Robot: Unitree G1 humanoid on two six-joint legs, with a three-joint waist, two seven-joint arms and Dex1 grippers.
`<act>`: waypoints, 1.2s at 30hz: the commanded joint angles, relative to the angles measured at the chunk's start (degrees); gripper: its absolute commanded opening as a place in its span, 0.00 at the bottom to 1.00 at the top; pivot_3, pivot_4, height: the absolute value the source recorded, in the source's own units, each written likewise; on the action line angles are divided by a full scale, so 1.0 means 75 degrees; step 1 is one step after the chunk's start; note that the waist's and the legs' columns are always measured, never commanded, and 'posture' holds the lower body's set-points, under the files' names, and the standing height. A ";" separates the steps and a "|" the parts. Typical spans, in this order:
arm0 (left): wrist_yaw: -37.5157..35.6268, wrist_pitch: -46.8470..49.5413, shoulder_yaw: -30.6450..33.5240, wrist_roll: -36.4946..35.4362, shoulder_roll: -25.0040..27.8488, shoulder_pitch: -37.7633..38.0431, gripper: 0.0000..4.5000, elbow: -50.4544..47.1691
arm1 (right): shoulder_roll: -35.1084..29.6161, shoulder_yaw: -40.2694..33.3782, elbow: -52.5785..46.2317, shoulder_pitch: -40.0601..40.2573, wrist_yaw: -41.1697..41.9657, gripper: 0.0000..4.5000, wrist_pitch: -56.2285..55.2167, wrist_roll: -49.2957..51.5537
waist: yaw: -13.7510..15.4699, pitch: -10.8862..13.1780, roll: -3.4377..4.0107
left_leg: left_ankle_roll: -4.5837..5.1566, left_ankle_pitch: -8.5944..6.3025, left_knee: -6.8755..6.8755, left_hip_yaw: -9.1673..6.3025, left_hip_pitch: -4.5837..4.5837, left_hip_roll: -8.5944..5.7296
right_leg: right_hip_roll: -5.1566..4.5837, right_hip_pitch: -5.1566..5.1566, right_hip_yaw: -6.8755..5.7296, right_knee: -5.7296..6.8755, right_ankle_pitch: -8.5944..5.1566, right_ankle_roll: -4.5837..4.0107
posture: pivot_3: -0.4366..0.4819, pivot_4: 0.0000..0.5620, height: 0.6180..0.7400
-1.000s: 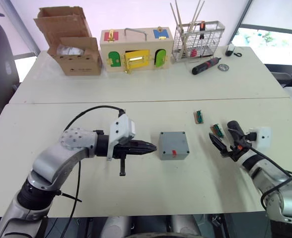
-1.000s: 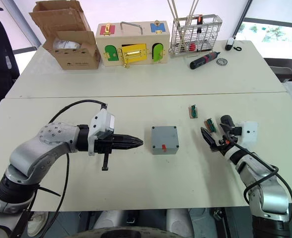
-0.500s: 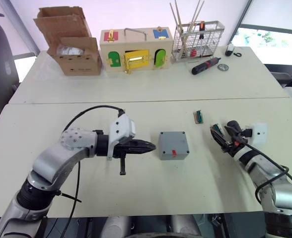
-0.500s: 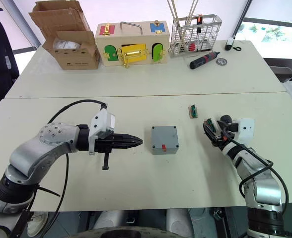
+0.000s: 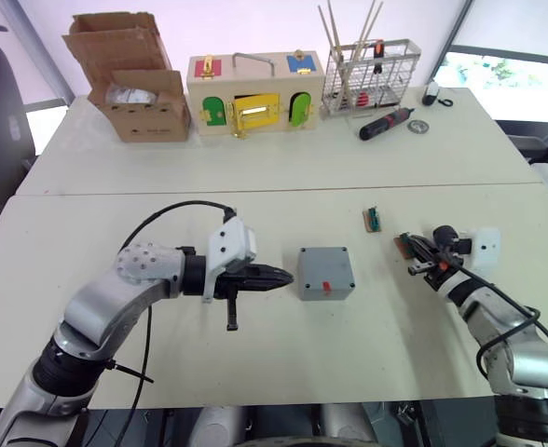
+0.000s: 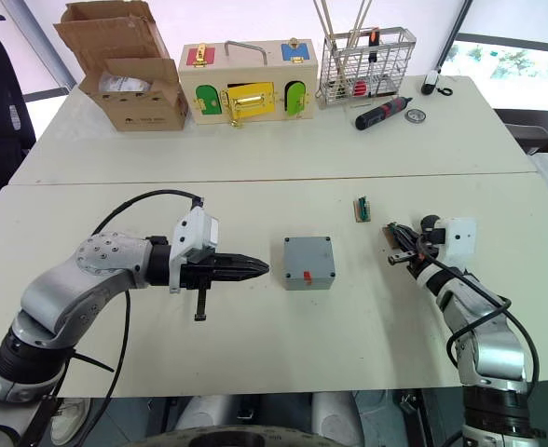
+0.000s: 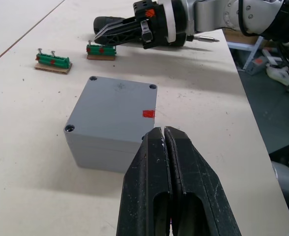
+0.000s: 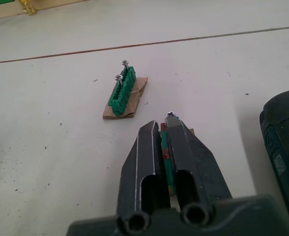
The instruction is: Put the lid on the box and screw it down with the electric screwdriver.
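Head views: grey box (image 5: 326, 273) with lid on, mid-bench (image 5: 283, 363); left claw (image 5: 279, 277) clenched, empty, just beside its left side. Right claw (image 6: 394, 250) at a green screw holder.

Left wrist view: fingers (image 7: 154, 191) pressed together, pointing at the box.

Right wrist view: right claw grasping green screw holder (image 8: 166, 156); second screw holder (image 8: 124, 92) near, apart.

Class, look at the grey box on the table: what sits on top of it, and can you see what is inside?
The lid sits on top of the box, with screw holes at its corners. It covers the inside completely, so the contents cannot be seen. A small red mark shows at the lid's edge.
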 commanded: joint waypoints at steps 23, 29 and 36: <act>0.0127 -0.0514 -0.0309 0.0417 -0.0228 0.0151 0.00 -0.0112 | 0.0640 -0.0372 -0.3032 0.0277 -0.1905 0.97 0.2714 0.0579 | 0.0019 0.0004 0.0007 | 0.0002 -0.0001 -0.0012 0.0000 -0.0002 0.0000 | -0.0005 -0.0009 0.0002 -0.0002 0.0000 0.0000 | 0.48 0.27 0.98; 0.0044 -0.0611 -0.0325 0.0506 -0.0247 0.0063 0.00 0.0057 | 0.0587 -0.0361 -0.2736 0.0246 -0.1910 0.97 0.2946 0.0474 | -0.0006 0.0005 0.0009 | 0.0013 -0.0007 -0.0016 0.0001 -0.0001 0.0001 | 0.0002 -0.0013 0.0003 0.0000 0.0000 -0.0001 | 0.48 0.27 0.98; 0.0046 -0.0636 -0.0328 0.0546 -0.0214 0.0110 0.00 0.0021 | 0.0551 -0.0238 -0.2238 0.0008 -0.1848 0.79 0.2742 0.0289 | 0.0004 0.0005 0.0009 | 0.0009 -0.0005 -0.0019 0.0001 -0.0001 0.0001 | 0.0004 -0.0014 0.0004 -0.0001 0.0000 0.0000 | 0.48 0.27 0.98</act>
